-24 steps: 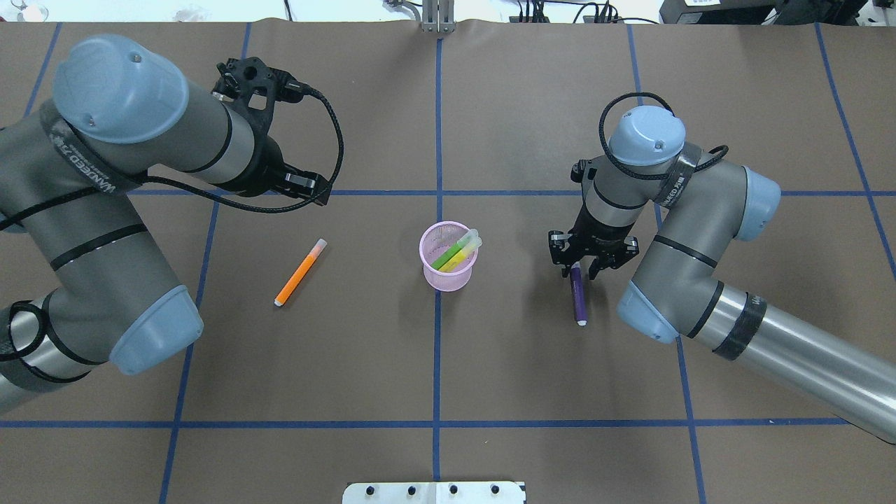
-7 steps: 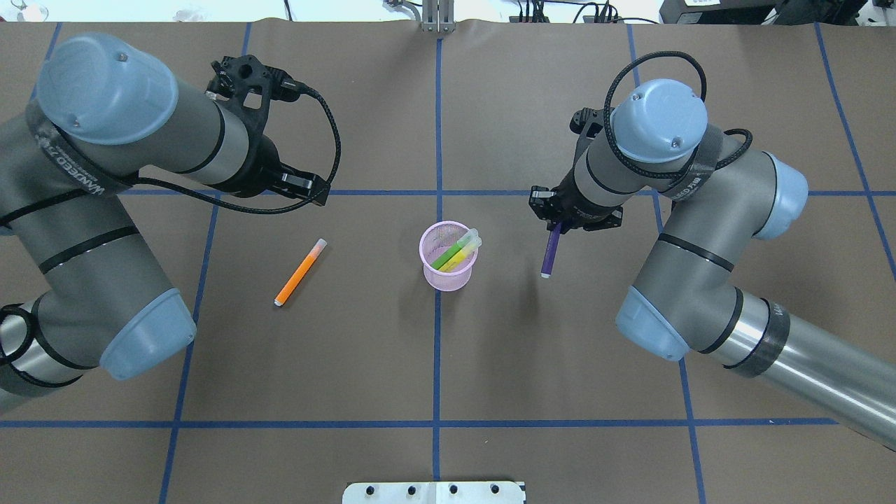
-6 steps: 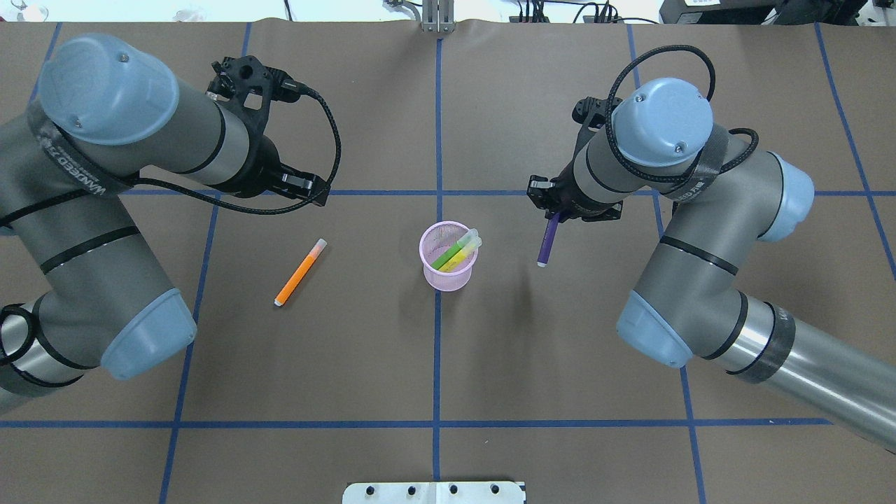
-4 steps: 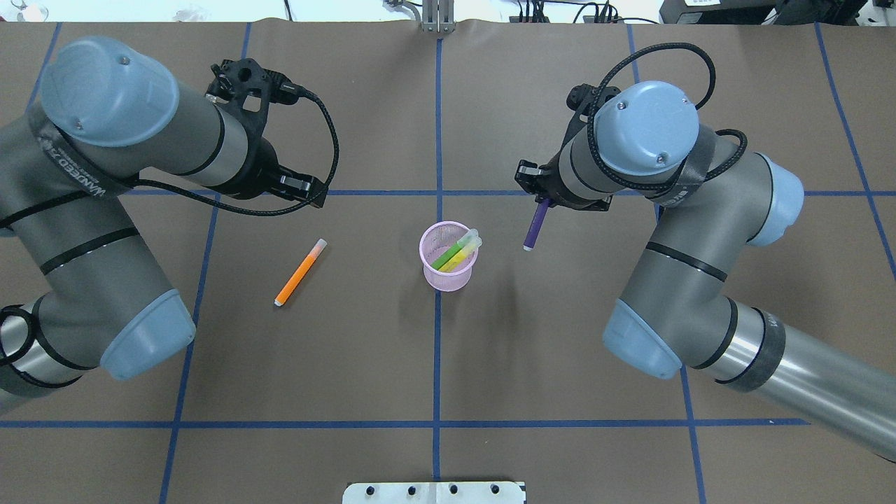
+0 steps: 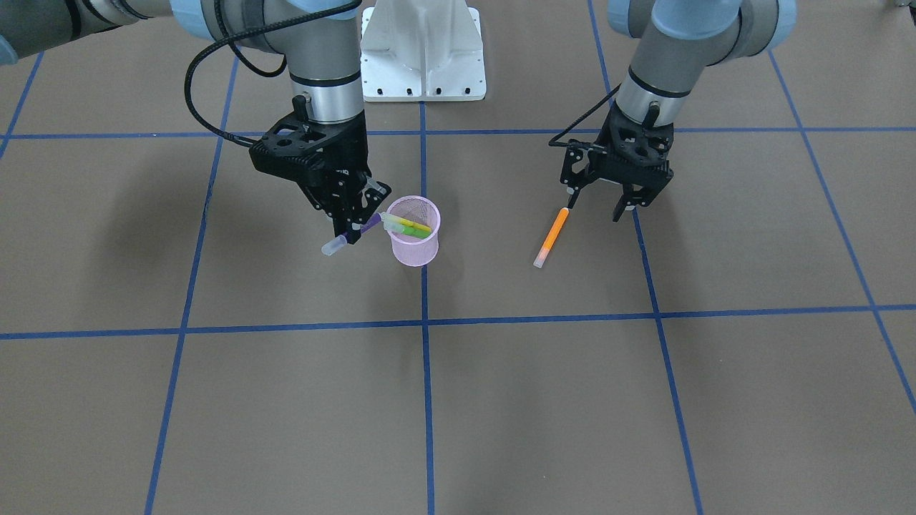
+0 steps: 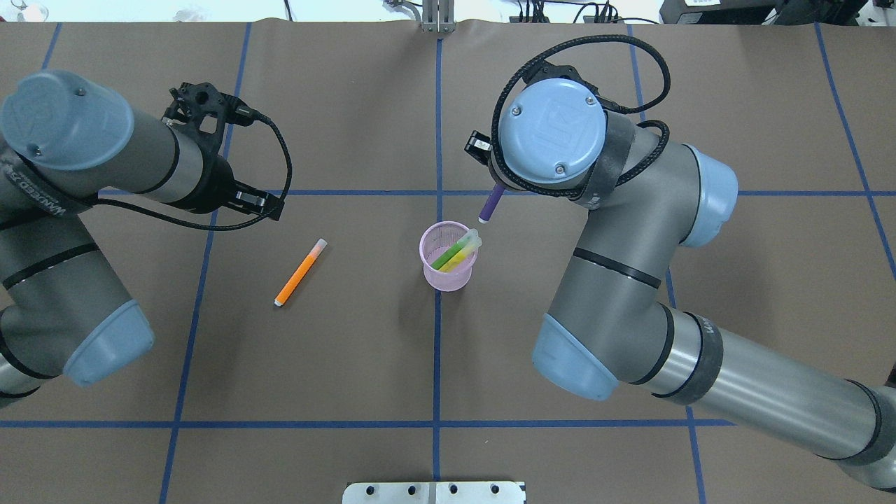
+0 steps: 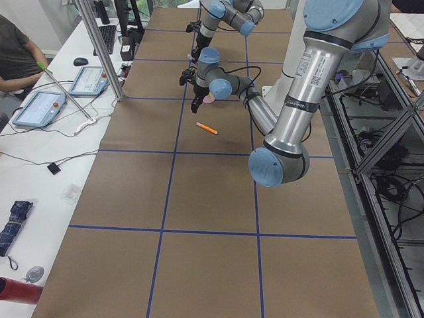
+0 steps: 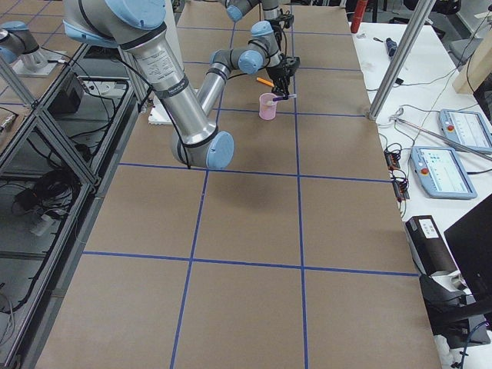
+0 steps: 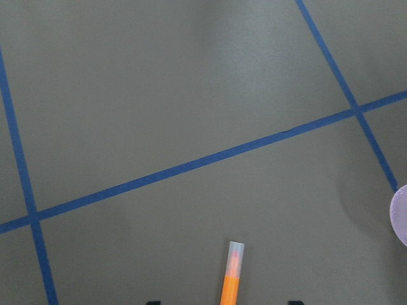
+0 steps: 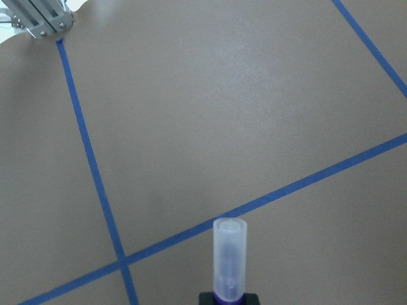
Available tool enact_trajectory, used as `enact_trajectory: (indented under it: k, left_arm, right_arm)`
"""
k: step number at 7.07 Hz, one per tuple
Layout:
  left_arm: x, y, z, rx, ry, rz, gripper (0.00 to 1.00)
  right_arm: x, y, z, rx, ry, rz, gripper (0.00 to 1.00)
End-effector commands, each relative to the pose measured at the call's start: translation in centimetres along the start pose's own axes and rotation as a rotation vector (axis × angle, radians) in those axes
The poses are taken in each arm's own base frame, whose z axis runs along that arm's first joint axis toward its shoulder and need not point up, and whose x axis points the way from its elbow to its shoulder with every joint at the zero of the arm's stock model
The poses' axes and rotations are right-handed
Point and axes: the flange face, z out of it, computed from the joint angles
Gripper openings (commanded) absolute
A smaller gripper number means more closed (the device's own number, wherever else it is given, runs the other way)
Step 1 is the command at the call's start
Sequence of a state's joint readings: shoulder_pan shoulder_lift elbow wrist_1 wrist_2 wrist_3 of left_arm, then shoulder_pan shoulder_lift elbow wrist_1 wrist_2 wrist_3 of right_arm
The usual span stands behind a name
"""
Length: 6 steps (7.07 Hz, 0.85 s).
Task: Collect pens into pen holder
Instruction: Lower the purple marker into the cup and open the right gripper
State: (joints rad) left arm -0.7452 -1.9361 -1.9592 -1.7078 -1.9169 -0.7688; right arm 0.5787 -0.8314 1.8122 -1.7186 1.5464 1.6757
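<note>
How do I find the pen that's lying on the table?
Start at the pink cup near the middle of the table. Toward the left gripper, the orange pen lies flat on the table. It alone lies down: the green pen and yellow pen lean in the cup, and the right gripper holds the purple pen.

Pen holder (image 6: 448, 280) mouth: green pen (image 6: 448, 255) and yellow pen (image 6: 456, 262) lean onto the rim beside my right gripper (image 5: 356, 223), caps between mouth and purple pen (image 6: 490, 204); opposite half open. Orange pen (image 6: 297, 274): bare table (image 6: 350, 350) all round
</note>
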Motion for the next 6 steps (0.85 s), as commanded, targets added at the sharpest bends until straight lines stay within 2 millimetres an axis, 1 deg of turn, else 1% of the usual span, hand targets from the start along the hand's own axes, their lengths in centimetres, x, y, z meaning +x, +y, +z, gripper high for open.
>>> enact_trajectory:
  k: [1, 2, 3, 4, 6]
  left_arm:
    - [-2.1, 0.2, 0.0, 0.0, -0.021, -0.016, 0.76]
    - [-2.7, 0.2, 0.1, -0.001, -0.029, -0.022, 0.77]
    - [-2.7, 0.2, 0.1, -0.001, -0.029, -0.023, 0.77]
    - [-2.7, 0.2, 0.1, -0.002, -0.03, -0.023, 0.78]
    - [-2.7, 0.2, 0.1, -0.001, -0.031, -0.025, 0.78]
  right_arm:
    - [-2.9, 4.5, 1.5, 0.083, 0.008, 0.11, 0.0]
    - [-2.9, 6.2, 2.1, 0.117, 0.011, 0.12, 0.0]
    - [-2.7, 8.3, 2.4, 0.164, 0.026, 0.117, 0.0]
    - [-2.5, 11.0, 2.5, 0.19, 0.016, 0.089, 0.0]
    - [-1.9, 12.7, 2.9, 0.193, 0.019, 0.068, 0.0]
